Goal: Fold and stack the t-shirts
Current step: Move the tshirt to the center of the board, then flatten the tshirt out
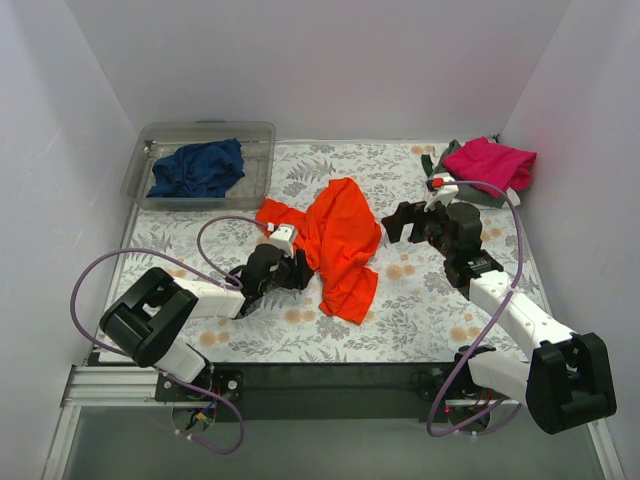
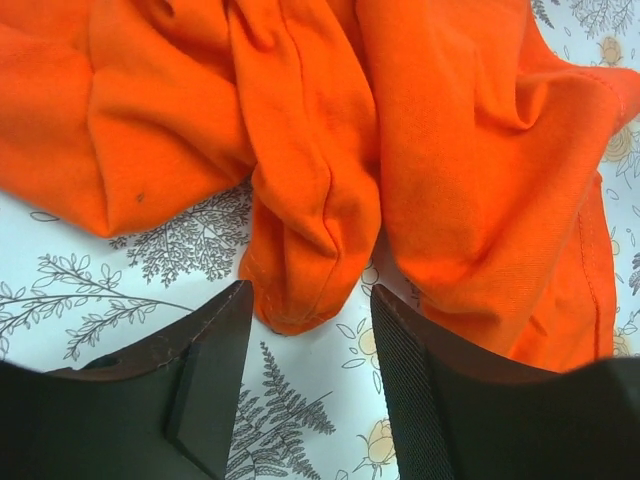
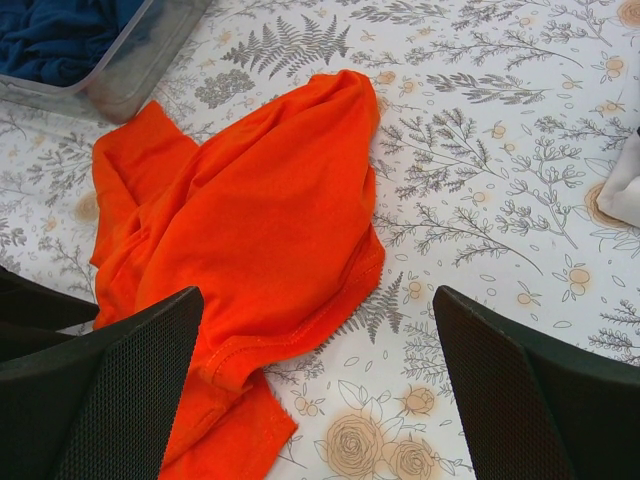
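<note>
The orange-red t-shirt (image 1: 340, 240) lies crumpled in the middle of the floral table. My left gripper (image 1: 296, 268) is open at its left edge; in the left wrist view (image 2: 310, 320) a rounded fold of the shirt (image 2: 300, 270) lies just ahead of the gap between the fingers. My right gripper (image 1: 400, 222) is open and empty, hovering right of the shirt; its wrist view shows the shirt (image 3: 250, 230) ahead. The navy t-shirt (image 1: 198, 168) lies bunched in the clear tub (image 1: 256, 136). The magenta-pink t-shirt (image 1: 490, 162) lies on the grey t-shirt (image 1: 487, 196) at the back right.
The clear plastic tub stands at the back left; its corner shows in the right wrist view (image 3: 120, 85). White walls close in the table on three sides. Purple cables loop from both arms near the front edge.
</note>
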`<state>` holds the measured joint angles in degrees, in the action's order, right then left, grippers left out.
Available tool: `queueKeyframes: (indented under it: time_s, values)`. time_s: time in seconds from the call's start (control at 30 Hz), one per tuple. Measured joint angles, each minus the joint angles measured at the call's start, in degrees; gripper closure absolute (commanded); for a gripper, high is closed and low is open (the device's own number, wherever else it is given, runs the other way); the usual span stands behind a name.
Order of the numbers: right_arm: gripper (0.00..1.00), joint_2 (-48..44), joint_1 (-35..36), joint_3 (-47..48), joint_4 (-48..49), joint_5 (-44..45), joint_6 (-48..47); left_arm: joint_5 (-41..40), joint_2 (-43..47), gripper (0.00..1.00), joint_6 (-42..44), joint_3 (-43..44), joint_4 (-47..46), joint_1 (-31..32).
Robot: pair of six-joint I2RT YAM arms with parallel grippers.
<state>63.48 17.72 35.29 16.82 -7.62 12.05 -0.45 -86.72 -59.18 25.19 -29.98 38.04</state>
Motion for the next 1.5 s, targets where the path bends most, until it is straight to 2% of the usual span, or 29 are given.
queueKeyframes:
  time_s: [0.03, 0.1, 0.13, 0.2, 0.23, 0.27, 0.5, 0.77, 0.93, 1.13, 1.27, 1.37, 1.5]
  values:
    - [0.11, 0.0, 0.0, 0.0, 0.0, 0.0, 0.0, 0.0, -0.31, 0.54, 0.15, 0.24, -0.02, 0.24]
    - [0.11, 0.0, 0.0, 0.0, 0.0, 0.0, 0.0, -0.07, -1.01, 0.62, 0.33, 0.7, 0.02, 0.5]
    - [0.11, 0.0, 0.0, 0.0, 0.0, 0.0, 0.0, -0.13, -1.44, 0.72, 0.44, 0.94, 0.04, 0.59]
    - [0.11, 0.0, 0.0, 0.0, 0.0, 0.0, 0.0, -0.39, -2.38, 0.84, 0.52, 1.36, 0.11, 0.76]
    - [0.11, 0.0, 0.0, 0.0, 0.0, 0.0, 0.0, -0.61, -2.89, 0.98, 0.59, 1.55, 0.26, 0.79]
    - [0.11, 0.0, 0.0, 0.0, 0.0, 0.02, 0.0, -0.85, -3.17, 1.0, 0.55, 1.7, 0.52, 0.81]
    - [0.11, 2.67, 0.0, 0.09, 0.09, 0.44, -0.22, -5.27, -0.52, 1.0, 0.04, 3.23, 6.64, 0.94]
    - [0.12, 12.66, 0.0, 2.51, -0.17, 1.05, -0.24, -14.93, 21.29, 1.0, -0.87, 6.51, 20.46, 1.07]
    - [0.15, 18.56, 0.04, 6.47, 0.04, 1.03, -0.24, -21.86, 29.68, 1.0, -1.27, 8.83, 28.28, 1.07]
    - [0.25, 25.29, 0.22, 10.84, 0.04, 1.4, -0.28, -27.52, 33.64, 1.0, -1.99, 8.83, 36.35, 1.07]
    - [0.4, 29.77, 0.33, 13.31, 0.07, 1.86, -0.42, -30.88, 36.7, 1.0, -2.45, 8.83, 38.64, 1.05]
    - [0.47, 33.33, 0.37, 15.19, 0.04, 2.01, -0.46, -33.07, 38.16, 1.0, -2.64, 8.83, 39.54, 1.05]
    - [0.49, 36.48, 0.74, 16.46, 0.0, 2.08, -0.74, -34.75, 39.36, 1.0, -2.82, 8.81, 40.26, 1.05]
